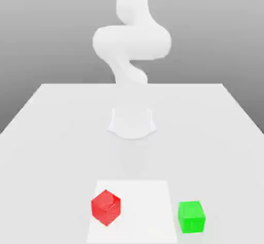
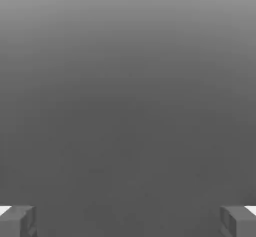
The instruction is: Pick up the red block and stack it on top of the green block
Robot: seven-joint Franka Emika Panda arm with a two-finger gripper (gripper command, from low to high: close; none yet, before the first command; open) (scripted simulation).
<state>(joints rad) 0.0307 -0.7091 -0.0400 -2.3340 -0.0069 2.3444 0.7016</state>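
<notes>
The red block (image 1: 105, 207) rests on the table near its front edge, turned so one corner faces forward, on a paler square patch (image 1: 149, 196). The green block (image 1: 191, 216) sits on the table to the exterior view's right of the red one, about a block and a half away and just off the patch. In the hand view my gripper (image 2: 128, 222) is open: its two grey fingertips (image 2: 18, 221) stand far apart with nothing between them, against plain grey background. Neither block lies between the fingers.
The white arm (image 1: 132, 39) rises from its round base (image 1: 132, 122) at the middle of the white table (image 1: 51, 135), well behind both blocks. The table's far edge runs behind the base.
</notes>
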